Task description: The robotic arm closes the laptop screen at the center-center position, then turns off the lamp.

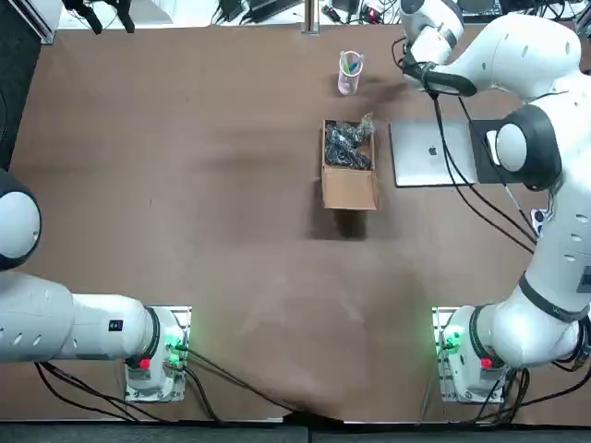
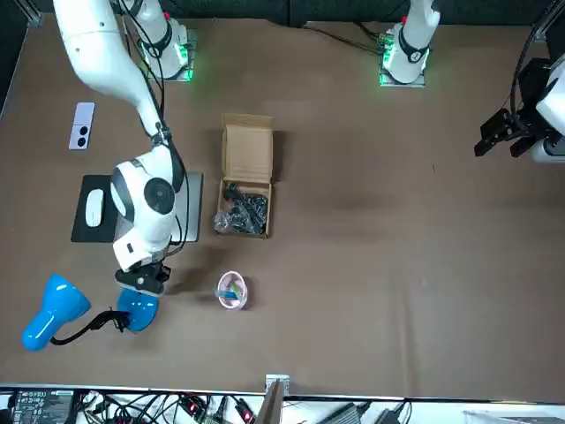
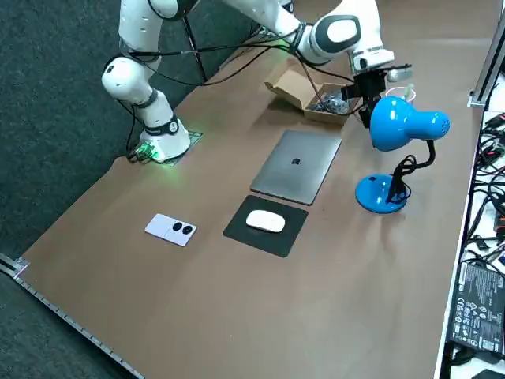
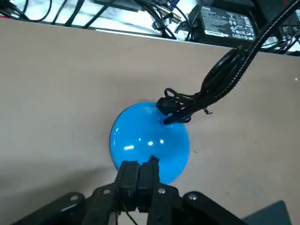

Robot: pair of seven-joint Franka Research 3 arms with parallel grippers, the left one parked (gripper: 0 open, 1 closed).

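- The laptop (image 3: 296, 166) lies shut flat, between the cardboard box (image 3: 304, 93) and the mouse pad (image 3: 266, 225).
- The lamp (image 3: 402, 125) stands beyond it, near the table's far edge.
- My right gripper (image 4: 139, 169), jaws pressed together, hangs over the lamp's round base (image 4: 150, 138).

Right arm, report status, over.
Right gripper shut, tips down at the blue lamp base. Laptop lid closed flat. Nothing blocking the base; lamp cord bunched at its rim, clear of the tips.
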